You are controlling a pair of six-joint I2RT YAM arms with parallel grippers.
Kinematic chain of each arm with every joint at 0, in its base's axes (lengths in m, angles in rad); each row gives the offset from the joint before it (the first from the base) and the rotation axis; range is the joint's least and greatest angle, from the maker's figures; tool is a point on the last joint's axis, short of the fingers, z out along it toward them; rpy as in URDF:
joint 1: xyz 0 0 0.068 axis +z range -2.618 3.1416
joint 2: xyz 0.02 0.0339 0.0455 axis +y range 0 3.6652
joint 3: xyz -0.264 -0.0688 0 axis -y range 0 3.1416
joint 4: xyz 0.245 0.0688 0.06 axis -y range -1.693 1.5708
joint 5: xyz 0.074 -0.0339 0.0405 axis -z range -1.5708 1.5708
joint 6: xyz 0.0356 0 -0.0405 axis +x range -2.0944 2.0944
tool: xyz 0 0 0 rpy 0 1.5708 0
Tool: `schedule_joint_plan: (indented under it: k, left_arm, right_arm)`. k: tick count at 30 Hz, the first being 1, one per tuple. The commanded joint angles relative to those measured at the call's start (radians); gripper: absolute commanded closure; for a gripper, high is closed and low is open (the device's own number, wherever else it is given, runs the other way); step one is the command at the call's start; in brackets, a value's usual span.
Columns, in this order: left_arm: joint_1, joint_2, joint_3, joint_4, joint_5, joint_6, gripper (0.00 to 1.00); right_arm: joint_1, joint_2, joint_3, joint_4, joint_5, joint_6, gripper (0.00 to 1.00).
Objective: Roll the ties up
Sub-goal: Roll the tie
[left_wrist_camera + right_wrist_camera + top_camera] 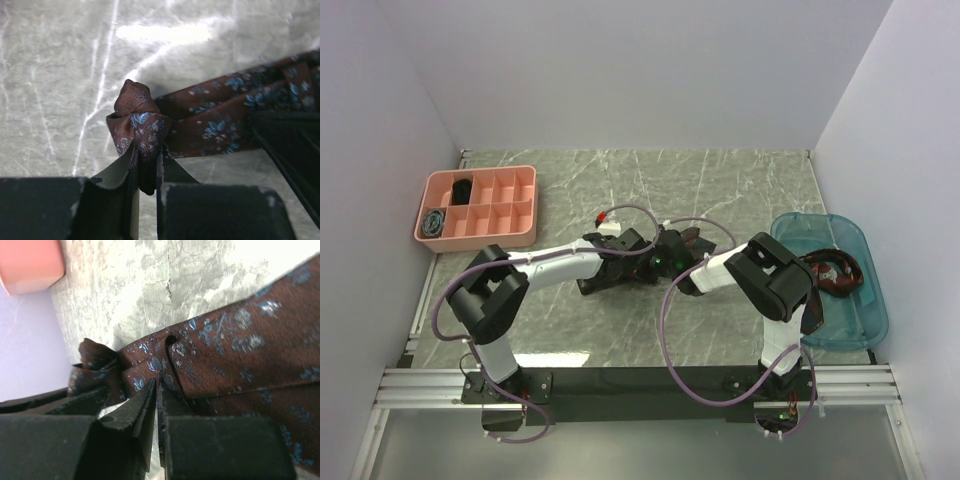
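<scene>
Left gripper point(147, 155): lower centre of its wrist view; the dark fingers are clenched on a bunched, folded end of the tie, and a nub of cloth stands up above the tips.
Right gripper point(156, 390): lower centre of its wrist view; the fingers are pressed nearly together, clamped on a fold at the tie's edge.
Brown tie point(220, 120): dark brown-maroon with small blue flowers. It runs from the left fingers toward the right edge of the frame, lying on the table. In the top view it sits mid-frame between the two grippers, mostly hidden by them.
Table point(740, 190): grey-green marbled surface.
Pink tray point(525, 180): upper left of the top view, split into compartments.
Black coil point(463, 190): in an upper-left compartment of the tray.
Grey-blue coil point(435, 222): in the tray's lower-left compartment.
Blue bin point(860, 320): right edge of the top view, clear teal.
Loose ties point(835, 270): dark maroon patterned, tangled in the bin's upper half.
Purple cables point(670, 330): looped along both arms.
</scene>
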Motion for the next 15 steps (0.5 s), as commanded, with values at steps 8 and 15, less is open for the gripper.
schedule_joint_plan:
  k: [8, 15]
  left_arm:
    - [-0.032, 0.003, -0.051, 0.081, 0.086, -0.022, 0.98]
    - [-0.034, -0.048, -0.111, 0.187, 0.121, -0.016, 0.79]
  right_arm:
    - [-0.013, 0.036, -0.057, 0.054, 0.023, 0.011, 0.88]
    - [-0.017, 0.030, -0.074, 0.105, 0.005, -0.007, 0.88]
